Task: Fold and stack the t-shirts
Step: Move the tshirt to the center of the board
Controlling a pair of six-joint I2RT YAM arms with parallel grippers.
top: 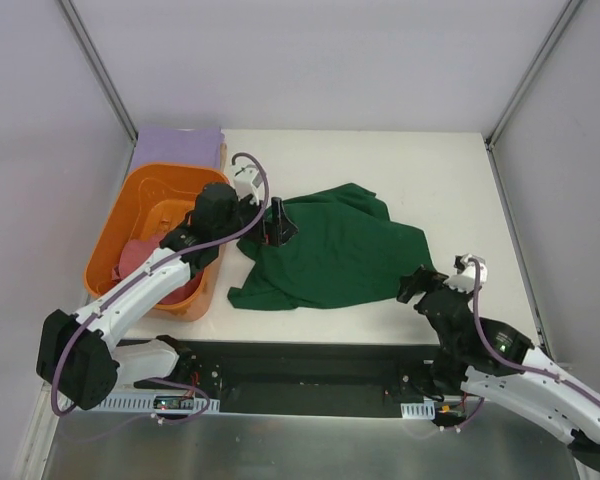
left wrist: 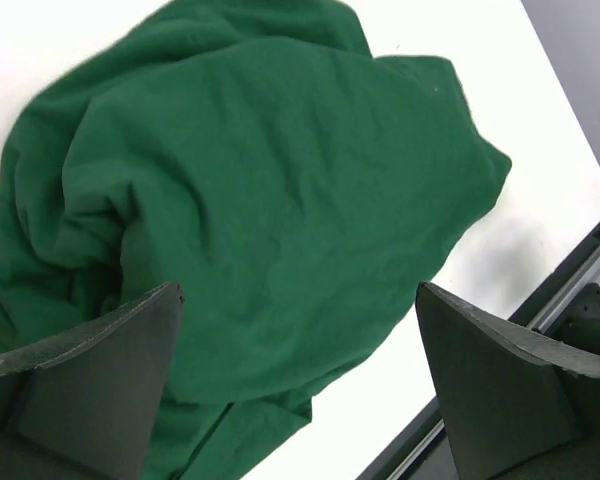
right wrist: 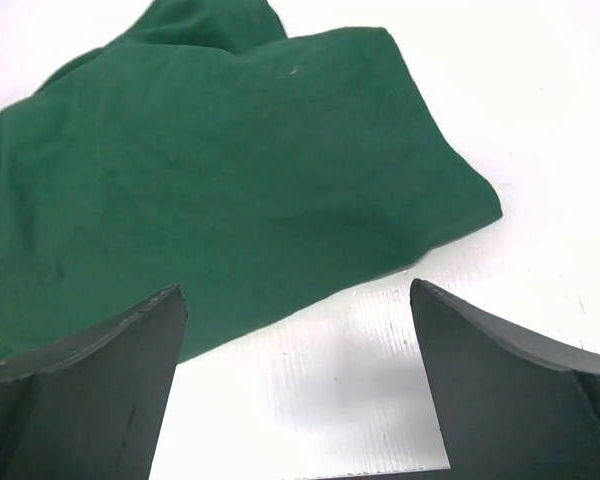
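A dark green t-shirt lies crumpled in the middle of the white table. It also shows in the left wrist view and the right wrist view. My left gripper is open and empty, high above the shirt's left part. My right gripper is open and empty, over bare table at the shirt's near right corner. A pale lavender t-shirt lies folded at the back left. A pinkish-red t-shirt lies bunched in the orange basket.
The orange basket stands at the left table edge, under my left arm. A black rail runs along the near edge of the table. Grey walls close in the back and both sides.
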